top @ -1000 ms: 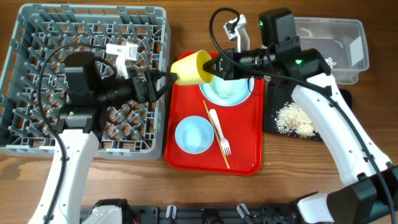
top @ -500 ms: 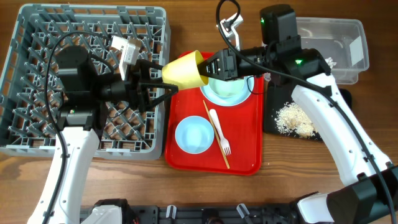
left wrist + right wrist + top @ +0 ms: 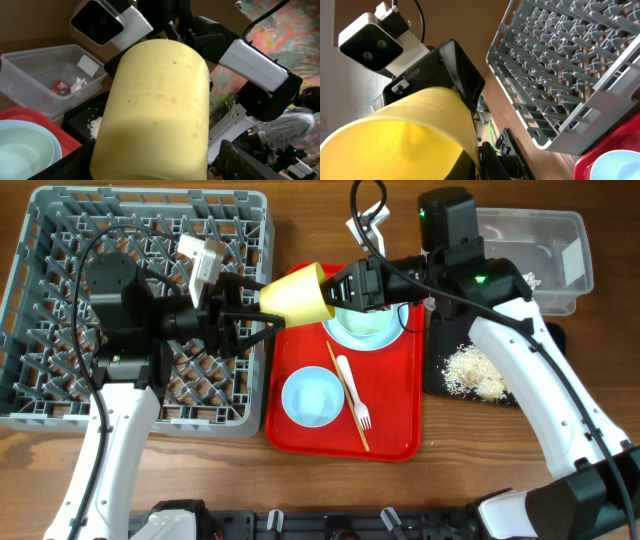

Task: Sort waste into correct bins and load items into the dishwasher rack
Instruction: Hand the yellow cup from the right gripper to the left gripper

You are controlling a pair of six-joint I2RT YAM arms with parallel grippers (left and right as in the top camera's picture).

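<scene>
yellow cup (image 3: 298, 292) is being handed over, the right gripper (image 3: 341, 290) clenching its rim, the left gripper (image 3: 264, 303) gaping around its base and likely needing to close next.

A warm-brown wooden desk (image 3: 40, 470), its grain running left to right, fills the overhead view under soft, even light. Beyond it, the left wrist view shows a plain brown wall (image 3: 30, 20) on the left and a brightly multicoloured patterned backdrop (image 3: 295, 35) on the right, its detail blurred.

yellow cup (image 3: 298, 292), tipped sideways (seemingly aloft)
</scene>
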